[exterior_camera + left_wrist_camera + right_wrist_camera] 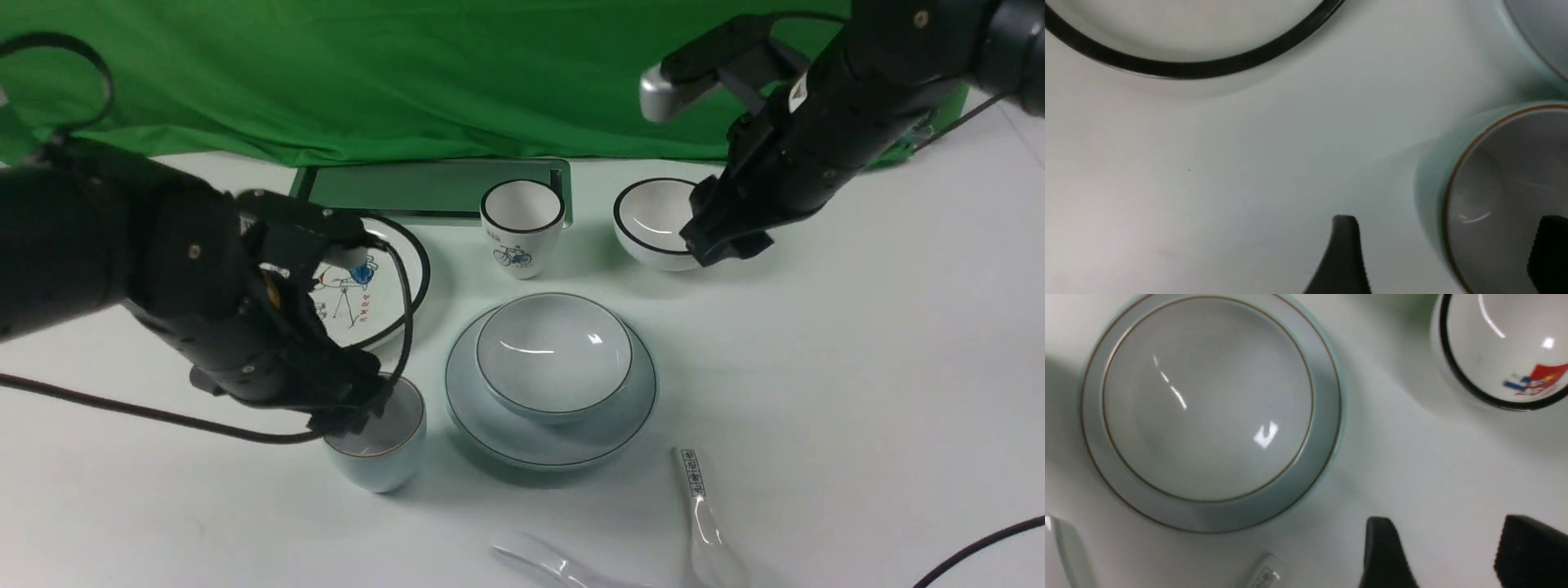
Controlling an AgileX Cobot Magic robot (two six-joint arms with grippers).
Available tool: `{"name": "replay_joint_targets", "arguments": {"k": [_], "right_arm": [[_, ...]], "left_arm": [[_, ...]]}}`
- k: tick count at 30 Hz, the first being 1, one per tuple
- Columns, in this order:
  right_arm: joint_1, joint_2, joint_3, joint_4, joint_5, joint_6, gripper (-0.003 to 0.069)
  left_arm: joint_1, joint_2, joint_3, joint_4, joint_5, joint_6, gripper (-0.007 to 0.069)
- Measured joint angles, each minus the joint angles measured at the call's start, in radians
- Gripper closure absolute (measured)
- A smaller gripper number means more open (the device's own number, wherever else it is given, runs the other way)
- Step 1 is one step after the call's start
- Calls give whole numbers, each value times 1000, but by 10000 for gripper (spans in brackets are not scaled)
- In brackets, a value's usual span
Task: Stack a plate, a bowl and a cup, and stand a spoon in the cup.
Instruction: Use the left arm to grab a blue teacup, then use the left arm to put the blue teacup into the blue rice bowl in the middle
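Note:
The pale blue-white bowl [553, 351] sits in the pale plate [498, 420] at the table's middle. The right wrist view shows the bowl [1208, 400] and the plate [1327, 428] too. The pale cup [384, 453] stands upright left of the plate. My left gripper [353, 415] is open over the cup's rim. In the left wrist view [1447, 249] one finger [1549, 253] is inside the cup [1502, 183] and the other [1345, 253] is outside it. The plain spoon [555, 565] lies at the front edge. My right gripper [722, 241] is open and empty above the table [1453, 547].
A black-rimmed cartoon plate [384, 278] lies behind my left arm. A bicycle cup [521, 227] and a black-rimmed bowl [653, 216] stand at the back, before a green tray [424, 192]. A spoon with printed characters [700, 498] lies front right.

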Motion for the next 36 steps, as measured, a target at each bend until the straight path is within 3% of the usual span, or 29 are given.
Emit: {"name": "replay_joint_targets", "arguments": {"k": [3, 11, 22, 30, 36], "right_arm": [[0, -30, 0, -5, 5, 0, 257], [0, -38, 0, -10, 64, 0, 258], [-1, -64, 0, -57, 134, 0, 258], [-1, -98, 0, -62, 134, 0, 258], [-1, -98, 0, -62, 136, 0, 258]], "left_arm": [[0, 55, 0, 0, -18, 0, 176], [0, 78, -69, 0, -4, 26, 614], [-61, 160, -520, -181, 137, 209, 632], [-121, 465, -735, -192, 261, 222, 632], [-121, 519, -771, -166, 269, 210, 627]]}}
